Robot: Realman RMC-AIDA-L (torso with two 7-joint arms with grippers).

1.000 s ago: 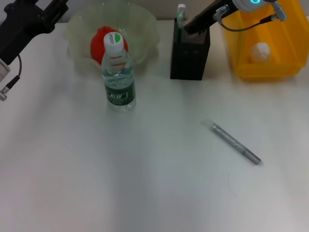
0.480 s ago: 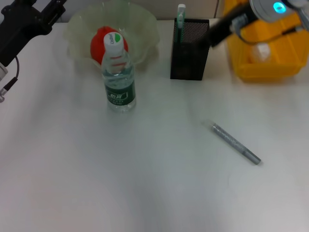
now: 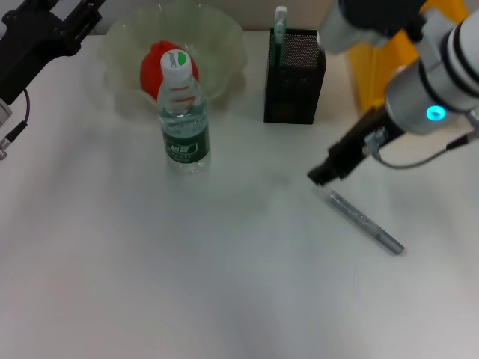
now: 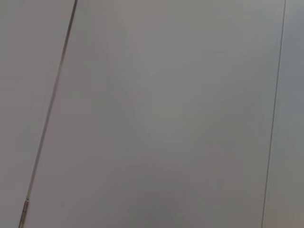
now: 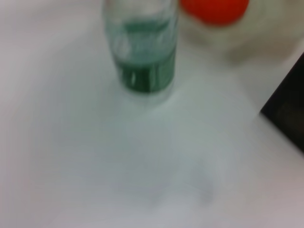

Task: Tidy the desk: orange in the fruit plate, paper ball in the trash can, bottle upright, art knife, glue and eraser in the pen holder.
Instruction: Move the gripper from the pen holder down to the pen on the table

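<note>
Head view: right gripper (image 3: 323, 176) hovers just above the far tip of the grey art knife (image 3: 365, 222) at four o'clock on the desk (image 3: 150, 284) — its grip unreadable. Bottle (image 3: 182, 120) stands upright before the fruit plate (image 3: 224, 45) holding the orange (image 3: 153, 63). Left gripper (image 3: 45, 34) parked at ten o'clock.

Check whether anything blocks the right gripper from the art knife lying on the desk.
Nothing visible does. The right gripper hangs just above the far end of the art knife, which lies flat on open desk. The bottle and pen holder stand well away from it. The left gripper is parked at the far left corner.
</note>
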